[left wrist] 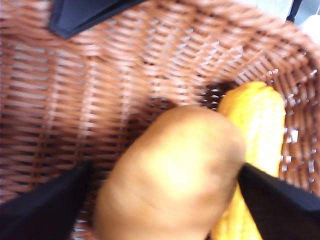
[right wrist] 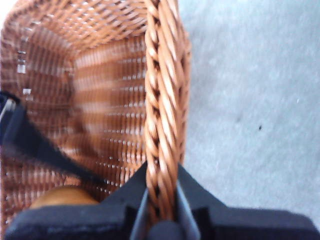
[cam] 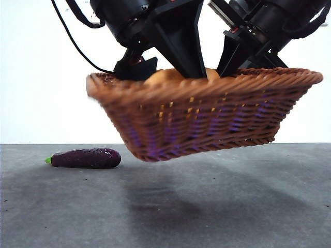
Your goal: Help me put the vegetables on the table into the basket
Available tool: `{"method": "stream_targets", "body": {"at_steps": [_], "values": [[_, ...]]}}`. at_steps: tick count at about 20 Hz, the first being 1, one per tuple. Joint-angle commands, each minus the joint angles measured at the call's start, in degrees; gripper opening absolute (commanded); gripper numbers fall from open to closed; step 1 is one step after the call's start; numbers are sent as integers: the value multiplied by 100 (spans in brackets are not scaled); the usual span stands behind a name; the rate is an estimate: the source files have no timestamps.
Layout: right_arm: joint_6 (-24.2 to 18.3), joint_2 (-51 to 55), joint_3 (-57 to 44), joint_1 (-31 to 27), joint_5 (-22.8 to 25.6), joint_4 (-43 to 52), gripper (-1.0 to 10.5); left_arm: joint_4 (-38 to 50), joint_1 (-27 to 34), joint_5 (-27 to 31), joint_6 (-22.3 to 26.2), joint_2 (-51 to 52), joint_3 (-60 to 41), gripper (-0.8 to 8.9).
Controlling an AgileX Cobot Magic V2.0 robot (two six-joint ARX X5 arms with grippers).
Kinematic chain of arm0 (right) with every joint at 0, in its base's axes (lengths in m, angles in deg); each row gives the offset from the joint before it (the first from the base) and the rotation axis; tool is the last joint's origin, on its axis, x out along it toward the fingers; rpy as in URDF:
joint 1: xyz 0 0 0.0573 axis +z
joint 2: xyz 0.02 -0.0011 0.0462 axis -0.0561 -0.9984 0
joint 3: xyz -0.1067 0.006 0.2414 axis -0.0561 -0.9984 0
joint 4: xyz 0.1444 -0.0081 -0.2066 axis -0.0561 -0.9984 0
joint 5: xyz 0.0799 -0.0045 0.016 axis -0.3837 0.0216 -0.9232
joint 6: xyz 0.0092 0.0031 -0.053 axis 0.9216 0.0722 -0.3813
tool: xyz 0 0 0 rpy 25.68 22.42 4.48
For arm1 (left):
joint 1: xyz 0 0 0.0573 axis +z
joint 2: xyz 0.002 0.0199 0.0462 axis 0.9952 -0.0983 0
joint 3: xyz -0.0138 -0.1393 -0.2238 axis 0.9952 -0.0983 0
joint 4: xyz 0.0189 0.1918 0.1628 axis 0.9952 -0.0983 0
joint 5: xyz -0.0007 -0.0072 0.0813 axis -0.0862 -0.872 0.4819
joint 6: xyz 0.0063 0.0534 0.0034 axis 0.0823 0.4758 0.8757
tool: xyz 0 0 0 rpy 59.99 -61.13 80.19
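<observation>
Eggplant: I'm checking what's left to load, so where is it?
In the front view, the eggplant lies on the table at the left, beside and below the lifted basket.

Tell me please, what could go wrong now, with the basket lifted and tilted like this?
The right gripper pinches only the braided rim of the basket, which hangs tilted above the table; it may slip or tip further. The left gripper is around the potato beside the corn; a swing could spill them. The eggplant remains outside.
</observation>
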Motion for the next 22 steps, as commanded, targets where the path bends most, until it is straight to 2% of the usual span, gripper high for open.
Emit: {"method": "stream_targets", "body": {"at_steps": [1,4,7,9,12,15,18,22], "values": [[-2,-11,-15,4,-44,85,-12,-195,83,31,-9,160,219,512],[-24,-11,-13,-2,-35,94,-12,-592,297,450,188,498,678,512],[-107,-2,48,-273,-26,66,-12,-734,743,1285,828,940,892,512],[-179,68,201,-678,-319,-9,-12,-734,1261,1515,1362,1126,892,512],[-619,109,883,-1386,-546,-715,-12,-682,2269,1423,2094,1043,892,512],[-1062,109,1628,-1860,-555,-1436,-12,-332,2914,859,2940,621,892,512],[-1261,109,2199,-2127,-778,-1803,-12,-68,3119,568,3508,-111,892,512],[-1344,109,2468,-2216,-848,-1934,-12,483,3171,577,3694,-992,894,512]]}}
